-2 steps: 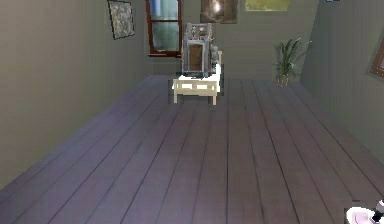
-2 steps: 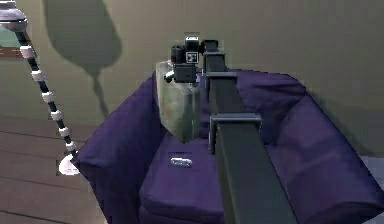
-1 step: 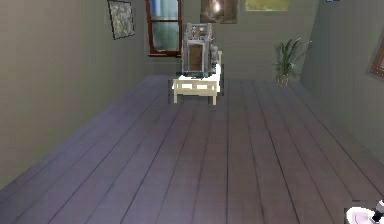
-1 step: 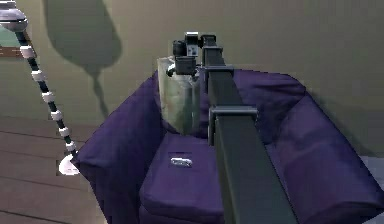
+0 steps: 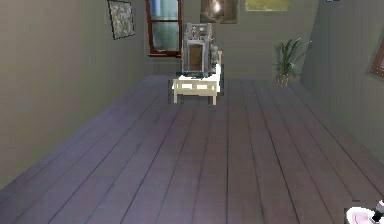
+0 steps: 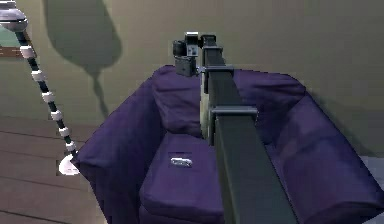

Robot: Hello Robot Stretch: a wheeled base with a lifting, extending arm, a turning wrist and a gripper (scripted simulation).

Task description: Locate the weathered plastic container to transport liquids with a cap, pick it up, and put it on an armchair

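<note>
Arm (image 6: 240, 150) right up front, stretched out over a purple armchair (image 6: 120, 140). Gripper (image 6: 184, 60) up near the chair's back, no telling its grip or any load. Small pale thing (image 6: 181, 161) lying on the seat, maybe the container, too blobby to call. If so, looks basically done, only backing off left. Plant (image 5: 288, 58) in a far corner, pot too tiny to make out.

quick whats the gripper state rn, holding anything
Gripper: up by the purple armchair's back; it cannot be told whether it holds anything.
</note>
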